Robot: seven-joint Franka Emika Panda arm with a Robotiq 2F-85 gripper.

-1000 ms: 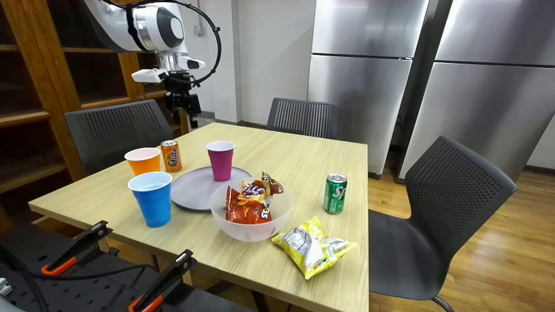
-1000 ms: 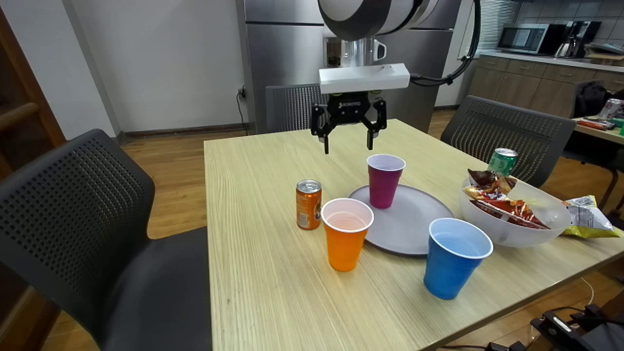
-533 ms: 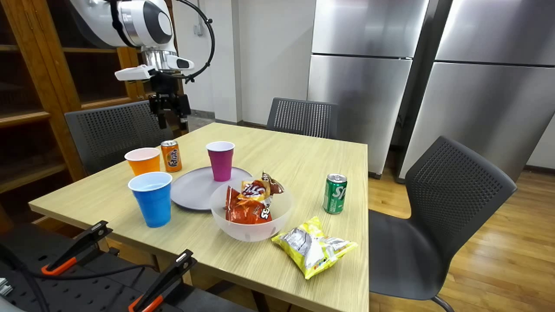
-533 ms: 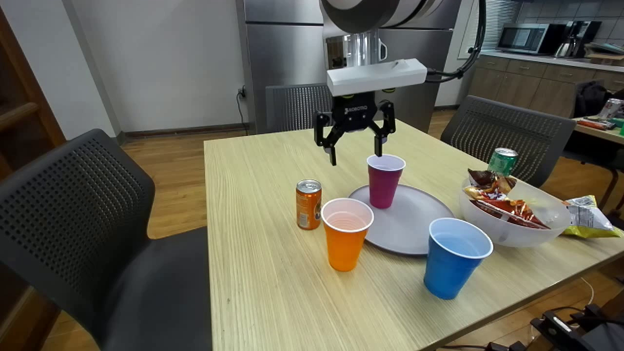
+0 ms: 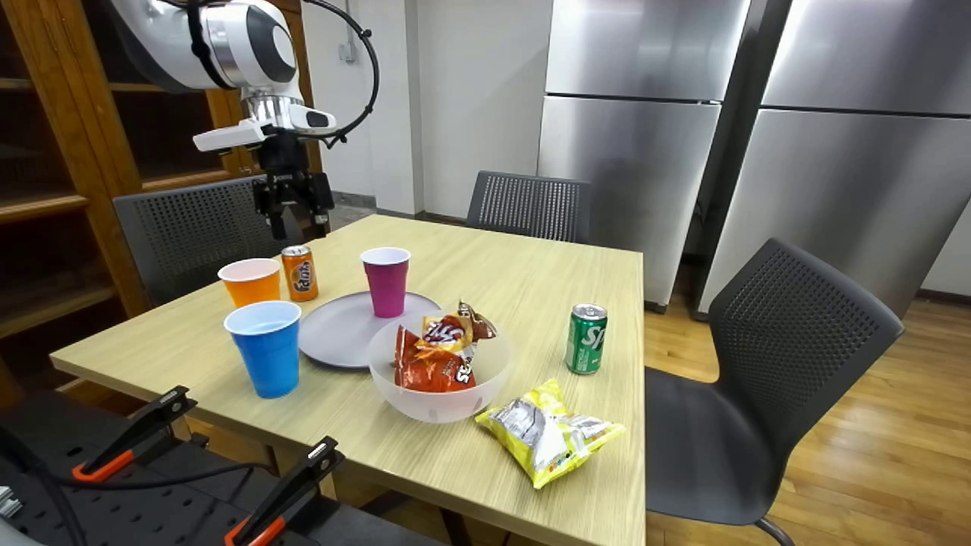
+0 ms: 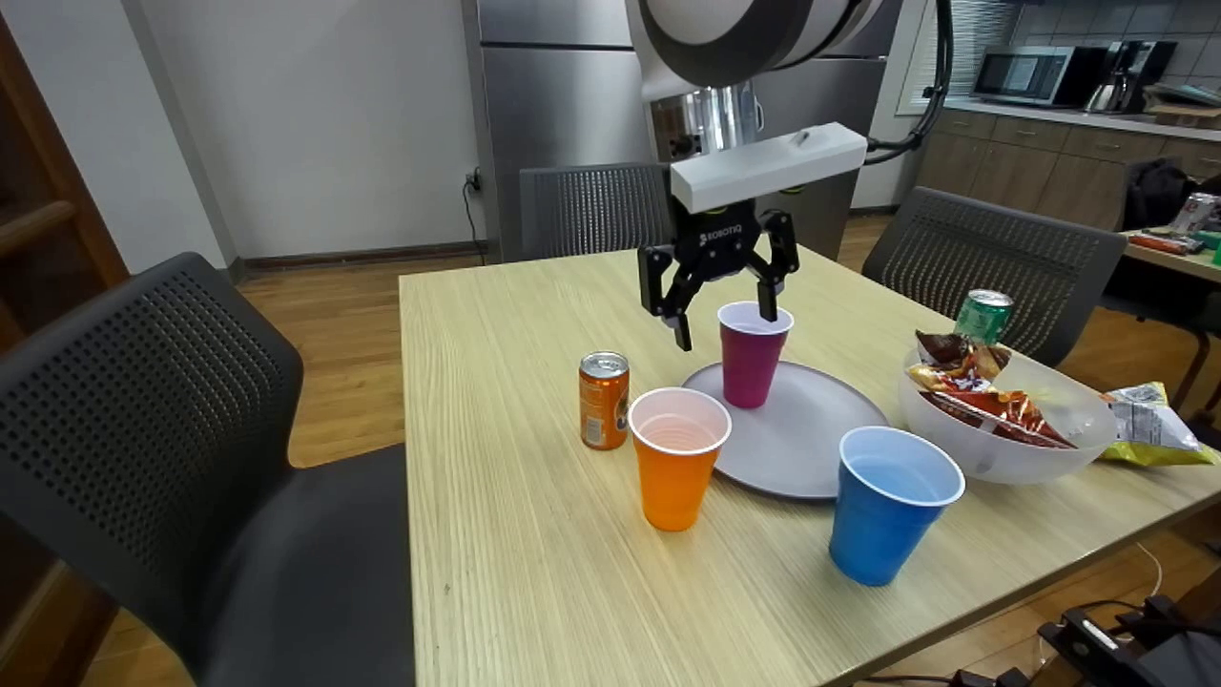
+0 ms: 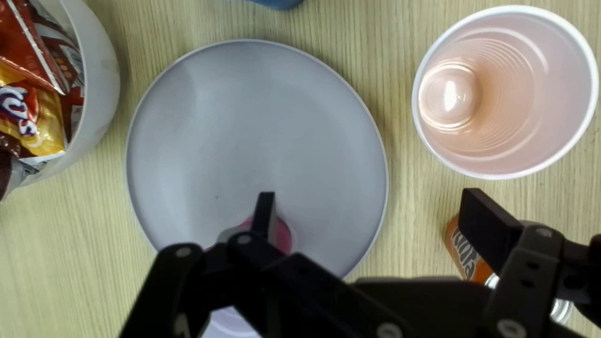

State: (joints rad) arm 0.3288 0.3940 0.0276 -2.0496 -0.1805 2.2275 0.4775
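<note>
Gripper [image 6: 726,329] spread, purple cup [image 6: 753,364] mouth-up, axis vertical

Magenta cup [image 6: 752,367], orange can [image 6: 604,405], grey plate [image 6: 811,434]

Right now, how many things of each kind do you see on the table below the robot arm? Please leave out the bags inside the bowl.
Cups: 3 (orange cup, purple cup, blue cup)
Cans: 2 (orange can, green can)
Plate: 1
Bowl: 1
Yellow bag: 1
Total: 8
</note>
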